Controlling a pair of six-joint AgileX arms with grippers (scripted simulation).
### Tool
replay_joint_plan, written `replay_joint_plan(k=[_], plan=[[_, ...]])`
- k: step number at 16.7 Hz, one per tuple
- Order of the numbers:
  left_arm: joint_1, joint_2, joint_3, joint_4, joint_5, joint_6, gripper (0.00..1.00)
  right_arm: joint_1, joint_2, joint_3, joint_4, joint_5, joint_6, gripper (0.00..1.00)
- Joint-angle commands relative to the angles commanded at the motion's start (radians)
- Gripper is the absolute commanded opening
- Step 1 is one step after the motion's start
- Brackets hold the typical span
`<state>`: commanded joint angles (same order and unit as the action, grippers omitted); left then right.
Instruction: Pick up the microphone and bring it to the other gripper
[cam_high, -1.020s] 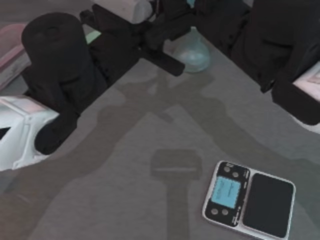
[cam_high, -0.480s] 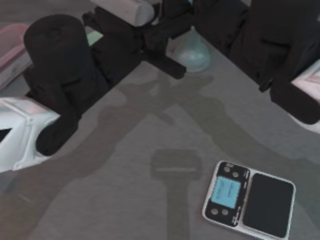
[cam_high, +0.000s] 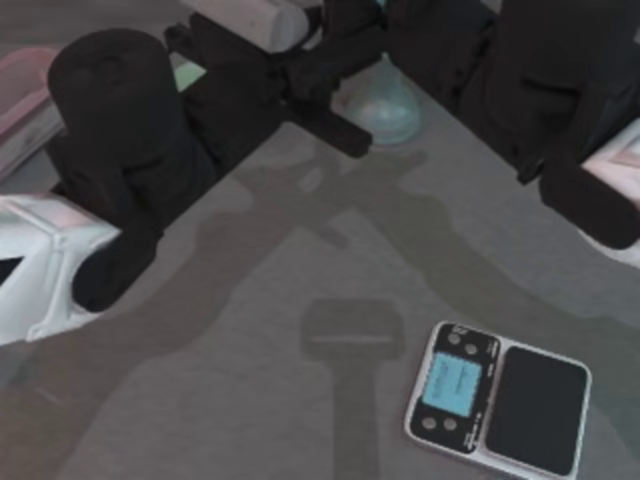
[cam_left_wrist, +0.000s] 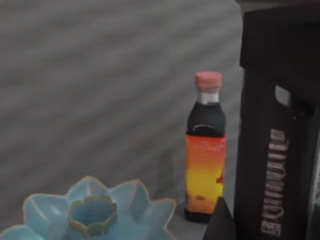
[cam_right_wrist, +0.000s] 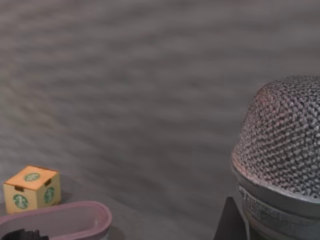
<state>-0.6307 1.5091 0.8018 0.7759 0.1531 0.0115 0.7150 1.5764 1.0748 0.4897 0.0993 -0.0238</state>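
Note:
The microphone's silver mesh head (cam_right_wrist: 285, 150) fills the near side of the right wrist view, upright, right beside one dark fingertip (cam_right_wrist: 229, 222) of my right gripper (cam_high: 420, 40), which is shut on it. Its black handle with pale lettering (cam_left_wrist: 275, 175) stands close in the left wrist view, right next to my left gripper (cam_high: 262, 90). Both arms are raised and meet at the table's far middle in the top view, where the black arms hide the microphone.
A pale blue lotus-shaped bowl (cam_high: 385, 108) sits under the meeting grippers. A dark sauce bottle with an orange label (cam_left_wrist: 205, 150) stands beside it. A white kitchen scale (cam_high: 498, 397) lies front right. A pink tray (cam_right_wrist: 60, 220) and an orange box (cam_right_wrist: 32, 189) are at the left.
My left arm has edged slightly right toward the right gripper, then stopped. The right arm has barely moved.

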Motion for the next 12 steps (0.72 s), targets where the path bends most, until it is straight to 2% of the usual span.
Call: replay_joint_plan(k=[6, 12], plan=[[0.000, 0.000, 0.000, 0.000, 0.000, 0.000, 0.00, 0.000, 0.000, 0.000, 0.000, 0.000, 0.000, 0.00], [0.000, 0.000, 0.000, 0.000, 0.000, 0.000, 0.45, 0.000, 0.000, 0.000, 0.000, 0.000, 0.000, 0.00]])
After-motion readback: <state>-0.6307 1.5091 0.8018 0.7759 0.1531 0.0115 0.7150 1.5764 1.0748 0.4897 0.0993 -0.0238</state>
